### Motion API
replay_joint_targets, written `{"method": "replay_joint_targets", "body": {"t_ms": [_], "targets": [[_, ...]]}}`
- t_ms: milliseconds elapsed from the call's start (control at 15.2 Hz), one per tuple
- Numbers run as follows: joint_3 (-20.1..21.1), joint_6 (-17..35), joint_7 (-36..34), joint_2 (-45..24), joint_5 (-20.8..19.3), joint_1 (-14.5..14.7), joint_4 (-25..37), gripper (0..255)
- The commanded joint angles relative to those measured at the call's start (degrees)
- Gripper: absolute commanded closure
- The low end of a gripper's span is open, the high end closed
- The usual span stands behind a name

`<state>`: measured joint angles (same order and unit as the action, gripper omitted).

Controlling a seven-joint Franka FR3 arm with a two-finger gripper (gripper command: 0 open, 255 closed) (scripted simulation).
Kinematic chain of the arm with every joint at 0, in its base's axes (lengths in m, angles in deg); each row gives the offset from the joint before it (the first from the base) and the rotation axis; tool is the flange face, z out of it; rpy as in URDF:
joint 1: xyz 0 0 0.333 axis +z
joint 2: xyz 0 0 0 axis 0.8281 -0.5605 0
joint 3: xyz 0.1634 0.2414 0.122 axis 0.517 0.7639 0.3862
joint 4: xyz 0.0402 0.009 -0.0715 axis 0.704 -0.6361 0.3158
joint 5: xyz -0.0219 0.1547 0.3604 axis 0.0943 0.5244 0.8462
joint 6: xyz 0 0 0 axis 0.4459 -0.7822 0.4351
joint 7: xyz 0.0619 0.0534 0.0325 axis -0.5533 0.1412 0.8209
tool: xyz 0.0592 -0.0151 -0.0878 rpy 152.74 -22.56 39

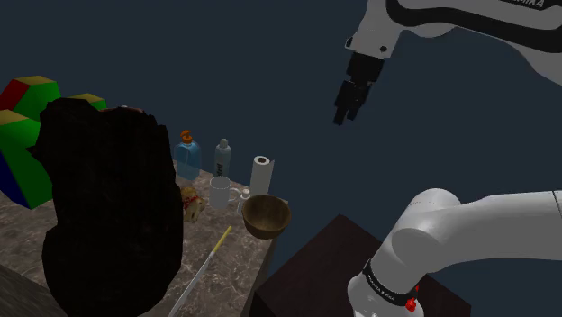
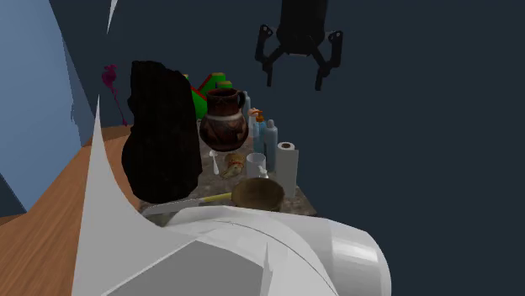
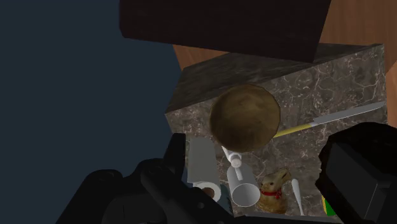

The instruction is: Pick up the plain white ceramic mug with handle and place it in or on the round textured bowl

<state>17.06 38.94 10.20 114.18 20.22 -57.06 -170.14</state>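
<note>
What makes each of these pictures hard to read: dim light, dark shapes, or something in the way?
Shoulder view: dim overall; a black mass hides much of the table, though mug and bowl are readable. Second exterior view: the white arm blocks the foreground. Wrist view: better lit, bowl and mug plain.

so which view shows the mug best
The shoulder view: the mug stands whole, handle toward the bowl. The wrist view looks down into it; the second exterior view shows it partly behind the bowl.

White arm (image 1: 491, 225), black end effector (image 1: 348, 117)
</note>
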Motion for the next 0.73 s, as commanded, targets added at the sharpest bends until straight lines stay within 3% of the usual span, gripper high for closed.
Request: {"method": "replay_joint_targets", "body": {"t_ms": [0, 660], "targets": [[0.0, 0.0, 0.0, 0.0, 0.0, 0.0, 0.0, 0], [6.35, 19.56, -6.7, -10.67, 3.08, 1.34, -7.28, 0]]}}
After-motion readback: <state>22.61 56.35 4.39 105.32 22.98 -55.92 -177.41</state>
